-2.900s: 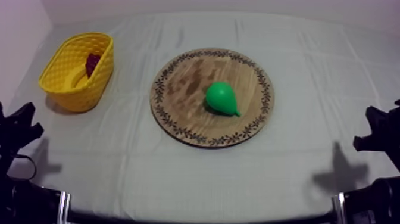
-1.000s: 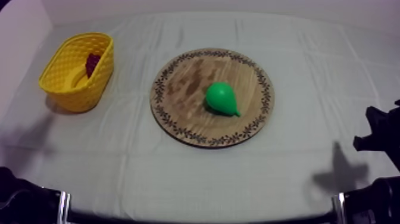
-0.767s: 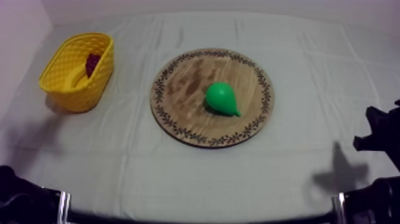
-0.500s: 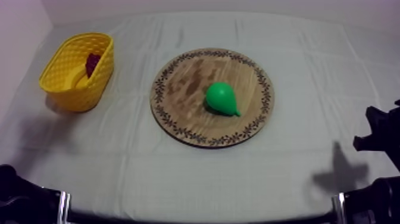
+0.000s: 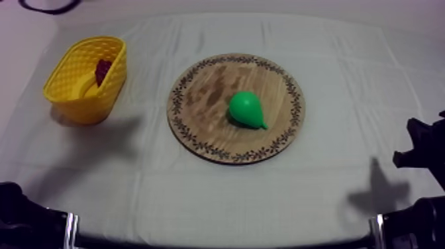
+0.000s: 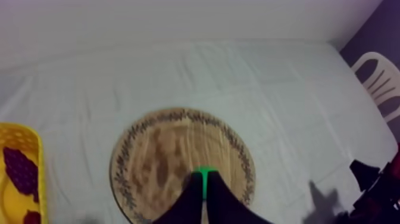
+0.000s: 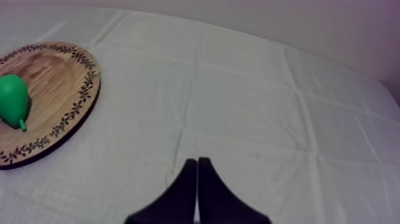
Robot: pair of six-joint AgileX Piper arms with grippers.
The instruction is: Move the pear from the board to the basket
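Observation:
The green pear (image 5: 246, 109) lies on its side on the round wooden board (image 5: 198, 93) in the middle of the table. The yellow basket (image 5: 69, 99) stands at the far left. In the left wrist view my left gripper (image 6: 203, 179) hangs high above the board (image 6: 161, 161), shut on nothing, its fingers covering all but a sliver of the pear (image 6: 206, 173). My right gripper (image 5: 418, 149) rests low at the right edge. It is shut (image 7: 197, 162) over bare cloth, well to the right of the board (image 7: 53, 83) and pear (image 7: 13, 98).
The basket (image 6: 13, 138) holds a bunch of grapes (image 6: 20, 169) and other fruit. A white plastic chair (image 6: 378, 80) stands beyond the table's right side. Part of my left arm (image 5: 48, 6) shows at the upper left edge, and its shadow lies on the cloth between basket and board.
My left gripper has left its resting place at the lower left and the arm now comes in high at the upper left. Its shadow has slid right towards the board. The right arm has not moved.

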